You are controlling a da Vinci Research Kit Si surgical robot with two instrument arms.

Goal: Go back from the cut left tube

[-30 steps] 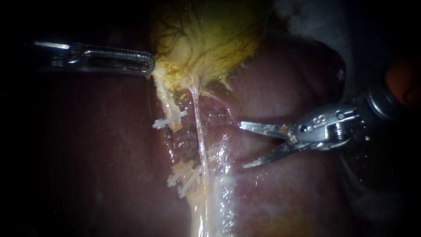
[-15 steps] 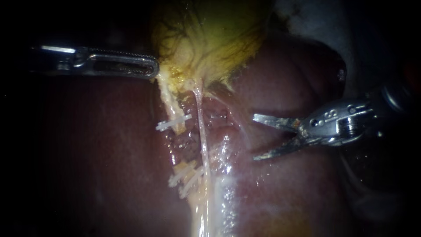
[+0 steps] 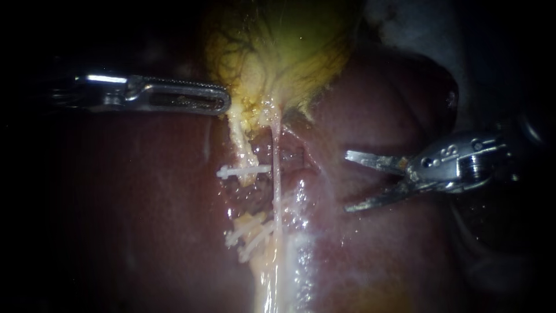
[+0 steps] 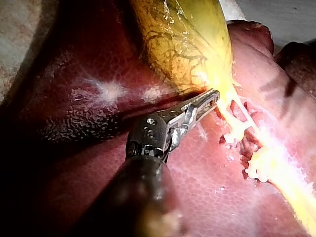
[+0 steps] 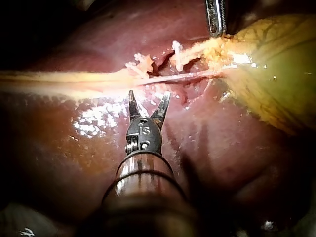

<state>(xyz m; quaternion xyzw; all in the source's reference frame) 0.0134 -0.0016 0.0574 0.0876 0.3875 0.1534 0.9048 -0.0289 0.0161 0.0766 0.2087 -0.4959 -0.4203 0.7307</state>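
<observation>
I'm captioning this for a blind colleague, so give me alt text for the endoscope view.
The right instrument hangs with its pincer open over the liver, clear of the cut left tube and its white clips. The left instrument grips the gallbladder at its base with its pincer.

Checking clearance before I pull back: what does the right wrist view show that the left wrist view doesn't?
Only the right wrist view shows the right instrument, jaws open, short of the thin tube. Only the left wrist view shows the left instrument's shaft and pale patches on the liver. Both show the gallbladder, the cut tube's two ends, and the left instrument's tip at the gallbladder's base.
</observation>
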